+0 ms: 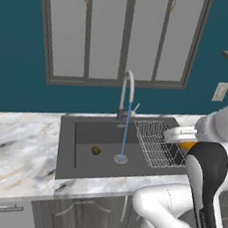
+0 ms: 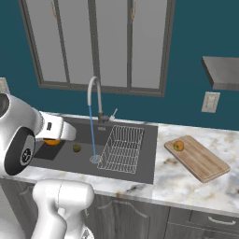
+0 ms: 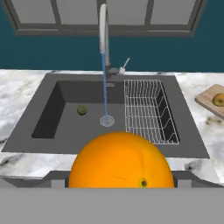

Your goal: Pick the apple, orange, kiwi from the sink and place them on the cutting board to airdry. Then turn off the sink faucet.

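Observation:
My gripper is shut on the bright orange, held up above the front edge of the sink. In the base views the orange peeks out under the hand. The dark kiwi lies on the sink floor left of the drain. The yellow-green apple rests on the wooden cutting board on the counter right of the sink. From the gooseneck sink faucet a thin blue stream runs down into the drain.
A wire dish rack fills the sink's right end. Marble counter lies on both sides. A window stands behind the faucet, and a wall outlet hangs above the board.

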